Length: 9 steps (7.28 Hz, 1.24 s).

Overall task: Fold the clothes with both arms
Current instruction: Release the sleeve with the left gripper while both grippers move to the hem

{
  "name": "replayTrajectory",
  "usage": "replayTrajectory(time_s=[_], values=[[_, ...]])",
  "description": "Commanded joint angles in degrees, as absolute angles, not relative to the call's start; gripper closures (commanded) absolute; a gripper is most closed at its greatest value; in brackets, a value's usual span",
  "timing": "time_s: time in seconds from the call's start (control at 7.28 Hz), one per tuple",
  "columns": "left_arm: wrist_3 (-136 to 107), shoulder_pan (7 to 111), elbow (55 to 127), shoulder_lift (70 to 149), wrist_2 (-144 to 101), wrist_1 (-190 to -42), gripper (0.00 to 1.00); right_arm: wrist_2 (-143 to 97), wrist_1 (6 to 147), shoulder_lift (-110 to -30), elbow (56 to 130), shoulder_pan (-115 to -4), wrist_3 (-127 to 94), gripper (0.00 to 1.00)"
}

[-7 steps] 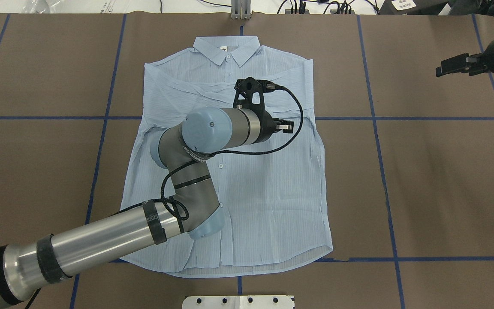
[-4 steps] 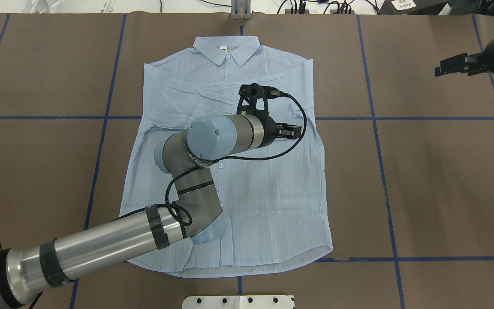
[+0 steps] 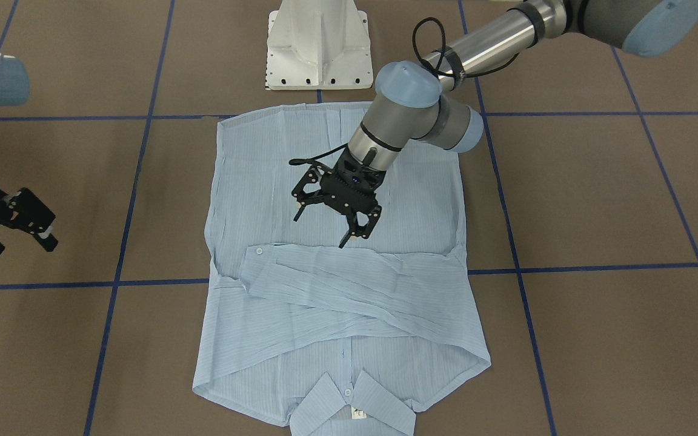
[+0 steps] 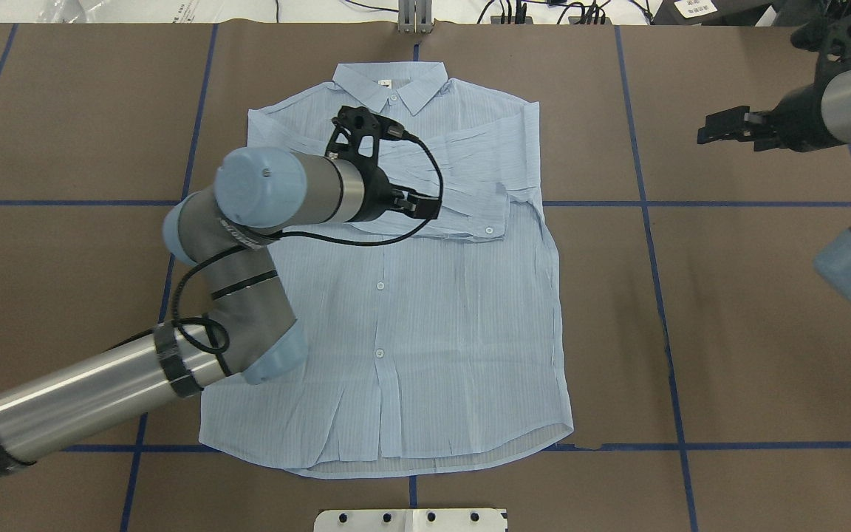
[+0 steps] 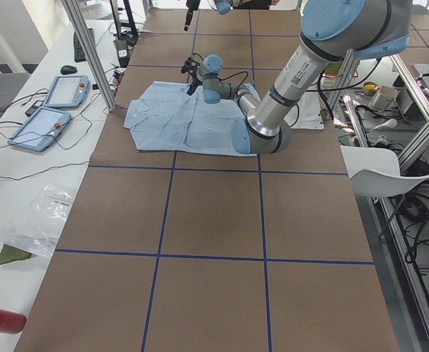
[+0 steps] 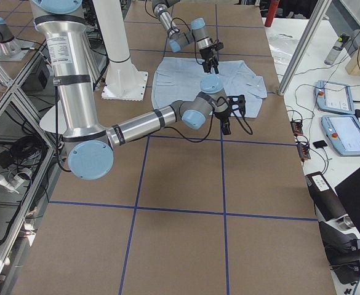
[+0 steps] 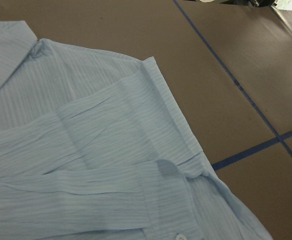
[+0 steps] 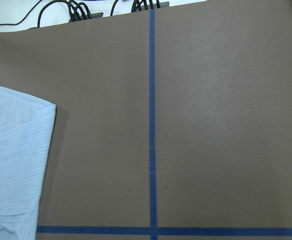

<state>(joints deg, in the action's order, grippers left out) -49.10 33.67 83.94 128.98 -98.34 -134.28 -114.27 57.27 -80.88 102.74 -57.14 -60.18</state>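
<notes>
The light-blue striped shirt [image 4: 433, 332] lies flat and buttoned on the brown table, with its collar [image 4: 390, 83] at the far side. Both sleeves are folded across the chest. One cuff [image 4: 490, 222] rests near the shirt's right edge and also shows in the front view [image 3: 258, 260]. My left gripper [image 4: 414, 205] hovers over the chest, open and empty; in the front view [image 3: 323, 229] its jaws stand spread just above the folded sleeve. My right gripper [image 4: 713, 131] is open and empty, off the shirt to the right, and shows in the front view [image 3: 16, 233].
The white pedestal base [image 3: 319, 48] stands at the near edge behind the shirt's hem. Blue tape lines [image 4: 647, 203] cross the brown table [image 4: 728, 295]. A metal post [image 4: 414, 15] stands beyond the collar. Two teach pendants [image 5: 53, 103] lie on a side bench.
My left gripper has drawn back to the left from near the shirt's right edge, and the sleeve cuff now lies there on the chest. My right gripper has moved left towards the shirt.
</notes>
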Motion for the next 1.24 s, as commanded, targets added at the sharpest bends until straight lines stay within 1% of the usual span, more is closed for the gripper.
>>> replayTrajectory(time_s=[0.0, 0.14, 0.27, 0.55, 0.69, 0.96, 1.1], values=[[-43.9, 35.5, 101.4, 115.9, -99.7, -125.6, 0.00, -103.4, 57.6, -83.8, 111.4, -43.7, -73.0, 0.00], [-44.7, 35.6, 108.0, 107.7, -99.8, -125.8, 0.00, -97.3, 58.1, -88.0, 117.5, -35.9, -77.5, 0.00], [-46.1, 35.5, 112.5, 99.7, -99.6, -127.3, 0.00, -89.6, 59.9, -92.1, 122.5, -27.0, -82.0, 0.00], [-53.7, 34.4, 113.7, 83.7, -99.2, -143.5, 0.00, -77.6, 72.4, -93.2, 129.5, -11.5, -92.6, 0.00], [-58.2, 31.0, 113.9, 78.9, -98.7, -146.7, 0.00, -70.8, 75.0, -93.2, 129.9, -4.8, -96.9, 0.00], [-68.2, 17.4, 114.0, 77.3, -86.5, -145.8, 0.00, -69.3, 75.3, -93.2, 129.7, -3.0, -97.5, 0.00], [-71.2, 13.1, 114.1, 78.0, -82.9, -142.9, 0.00, -69.3, 75.3, -93.1, 129.7, -3.0, -97.6, 0.00]])
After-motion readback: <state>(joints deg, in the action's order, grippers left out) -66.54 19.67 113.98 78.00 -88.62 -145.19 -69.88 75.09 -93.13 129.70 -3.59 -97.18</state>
